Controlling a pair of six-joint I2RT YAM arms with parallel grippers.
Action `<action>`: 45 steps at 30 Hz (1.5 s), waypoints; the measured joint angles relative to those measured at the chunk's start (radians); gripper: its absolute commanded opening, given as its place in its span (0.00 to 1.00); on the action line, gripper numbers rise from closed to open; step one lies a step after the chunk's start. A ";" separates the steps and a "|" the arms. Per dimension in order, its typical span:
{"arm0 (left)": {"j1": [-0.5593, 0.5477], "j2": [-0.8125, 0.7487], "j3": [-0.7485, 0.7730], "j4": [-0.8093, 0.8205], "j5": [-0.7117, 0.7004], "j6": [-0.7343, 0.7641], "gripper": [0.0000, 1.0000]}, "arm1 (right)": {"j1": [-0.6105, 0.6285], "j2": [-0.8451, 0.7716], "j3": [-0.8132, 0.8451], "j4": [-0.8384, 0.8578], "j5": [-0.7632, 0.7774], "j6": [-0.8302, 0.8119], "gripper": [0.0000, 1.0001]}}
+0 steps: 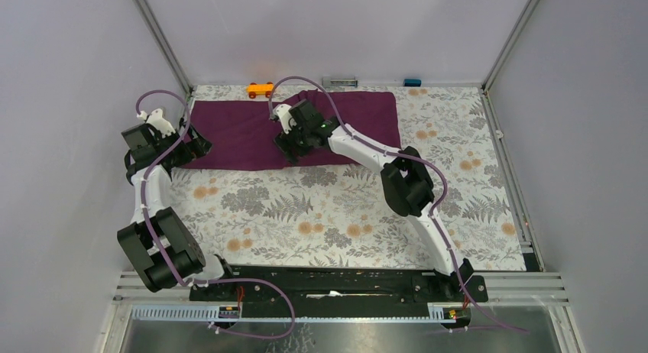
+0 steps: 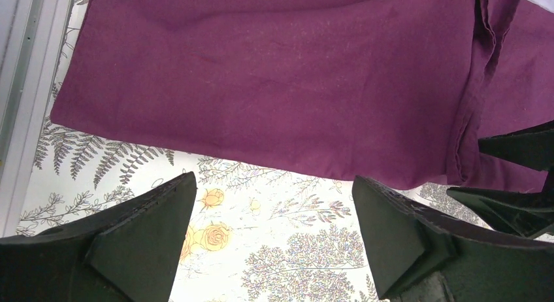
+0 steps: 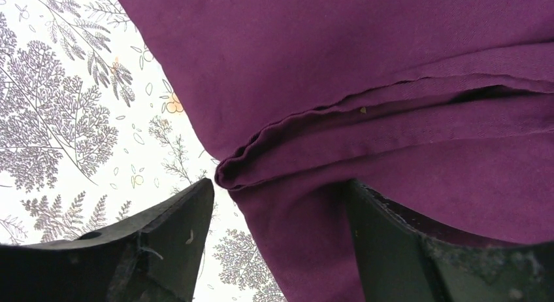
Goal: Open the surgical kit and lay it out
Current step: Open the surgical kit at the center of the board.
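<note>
None of the kit is laid out yet: the dark purple cloth wrap (image 1: 244,131) lies partly unfolded across the far left and middle of the counter (image 1: 321,208), its contents hidden, so we judge part of the unwrapping is left. Its cloth is soft, matte and finely woven, with a layered hem running back from the near edge, against the counter's flat floral print. Our right tool (image 3: 279,184) hangs over that hem, jaws apart and nothing pinched; the left tool (image 2: 273,184) stands wide open and empty beside the wrap's near left corner.
</note>
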 measured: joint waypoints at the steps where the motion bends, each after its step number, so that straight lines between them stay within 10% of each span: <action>1: 0.000 0.000 0.000 0.000 0.002 0.000 0.99 | 0.000 0.003 0.010 -0.007 0.002 0.002 0.70; 15: 0.000 0.000 0.000 0.001 0.016 -0.007 0.99 | -0.006 0.051 0.132 -0.072 0.026 0.000 0.01; 34: -0.004 0.000 0.013 0.001 0.017 -0.007 0.99 | -0.074 -0.116 0.059 -0.129 0.046 -0.005 0.00; 45: -0.026 0.001 0.049 0.005 0.015 -0.006 0.99 | -0.552 -0.643 -0.422 -0.021 0.031 -0.015 0.00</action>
